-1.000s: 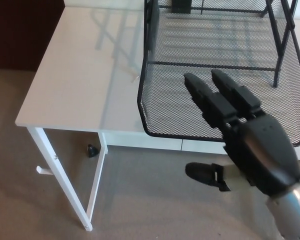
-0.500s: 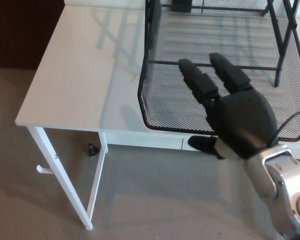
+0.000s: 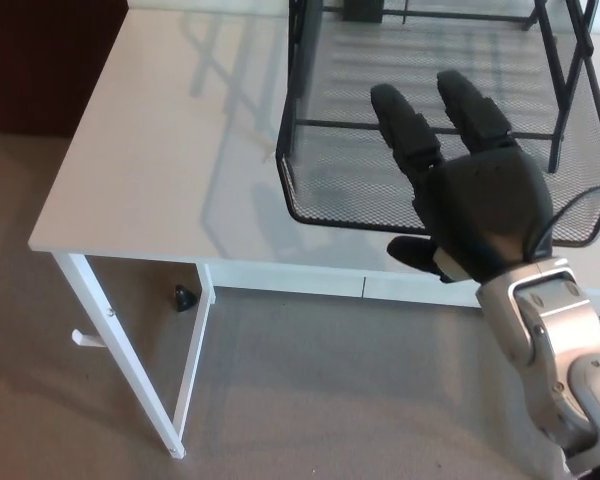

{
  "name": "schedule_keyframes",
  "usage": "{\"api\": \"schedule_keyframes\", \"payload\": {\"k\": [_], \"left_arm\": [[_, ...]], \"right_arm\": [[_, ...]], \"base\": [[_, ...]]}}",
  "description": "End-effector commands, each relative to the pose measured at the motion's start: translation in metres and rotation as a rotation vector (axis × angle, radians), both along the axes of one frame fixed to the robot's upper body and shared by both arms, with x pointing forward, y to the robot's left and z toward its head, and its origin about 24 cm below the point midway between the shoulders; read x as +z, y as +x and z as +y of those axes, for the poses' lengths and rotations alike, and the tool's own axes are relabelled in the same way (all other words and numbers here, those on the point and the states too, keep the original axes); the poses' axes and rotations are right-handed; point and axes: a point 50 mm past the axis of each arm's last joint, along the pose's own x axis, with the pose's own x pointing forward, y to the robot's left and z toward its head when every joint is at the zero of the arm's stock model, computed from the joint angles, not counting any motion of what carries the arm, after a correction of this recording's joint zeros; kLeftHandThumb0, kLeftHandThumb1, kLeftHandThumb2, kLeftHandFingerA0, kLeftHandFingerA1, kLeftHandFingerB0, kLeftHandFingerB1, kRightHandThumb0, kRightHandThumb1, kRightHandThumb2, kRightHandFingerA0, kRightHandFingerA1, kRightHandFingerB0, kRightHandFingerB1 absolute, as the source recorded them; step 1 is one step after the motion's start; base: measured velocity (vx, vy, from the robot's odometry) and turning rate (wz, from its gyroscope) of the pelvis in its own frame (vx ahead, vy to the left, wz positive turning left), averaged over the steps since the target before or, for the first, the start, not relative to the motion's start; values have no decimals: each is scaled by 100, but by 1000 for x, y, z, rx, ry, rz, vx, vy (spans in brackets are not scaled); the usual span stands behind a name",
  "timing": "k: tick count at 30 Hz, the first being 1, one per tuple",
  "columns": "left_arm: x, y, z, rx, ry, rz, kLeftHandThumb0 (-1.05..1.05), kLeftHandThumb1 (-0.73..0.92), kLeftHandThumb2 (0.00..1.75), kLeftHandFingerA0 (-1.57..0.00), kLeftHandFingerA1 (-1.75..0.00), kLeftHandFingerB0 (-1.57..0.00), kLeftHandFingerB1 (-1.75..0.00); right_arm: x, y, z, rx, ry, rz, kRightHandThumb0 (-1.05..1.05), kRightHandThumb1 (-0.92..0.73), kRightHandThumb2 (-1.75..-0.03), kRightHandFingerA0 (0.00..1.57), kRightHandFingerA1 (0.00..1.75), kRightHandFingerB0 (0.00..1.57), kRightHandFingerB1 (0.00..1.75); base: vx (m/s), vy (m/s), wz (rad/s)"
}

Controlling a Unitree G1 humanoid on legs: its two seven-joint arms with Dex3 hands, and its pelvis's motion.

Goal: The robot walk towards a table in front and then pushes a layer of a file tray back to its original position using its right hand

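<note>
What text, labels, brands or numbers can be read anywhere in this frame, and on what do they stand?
None. No readable text, label or number shows on the mesh file tray, the white table, the right hand or its silver forearm.

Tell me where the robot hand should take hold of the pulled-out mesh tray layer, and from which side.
Take the mesh tray layer at its curved front rim, coming from the table's near edge. That lip faces the robot and juts out from the frame, so the right robot hand can likely press it straight back.
</note>
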Motion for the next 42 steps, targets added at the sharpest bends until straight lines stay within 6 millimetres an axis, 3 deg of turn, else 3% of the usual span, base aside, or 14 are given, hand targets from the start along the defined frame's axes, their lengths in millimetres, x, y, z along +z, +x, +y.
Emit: {"api": "schedule_keyframes", "payload": {"k": [1,15,29,42], "left_arm": [[-1,-4,5,-4,29,27,-12,62,57,-53,-44,-38,-38],[-2,-13,4,-6,22,42,-13,60,57,-54,-45,-38,-38],[-2,-12,3,-6,18,38,-12,61,57,-54,-45,-37,-38],[-2,-11,3,-8,12,28,-12,60,57,-54,-45,-37,-38]], "right_arm": [[3,10,-7,-55,-32,-10,-67,-41,-74,0,0,0,2],[5,25,-7,-88,-70,29,-64,-41,-73,0,0,0,2],[32,52,-1,-119,-63,44,-65,-41,-72,0,0,0,1],[44,75,0,-169,-131,35,-68,-42,-74,0,0,0,0]], "base": [[0,0,0],[0,0,0],[0,0,0],[0,0,0]]}}
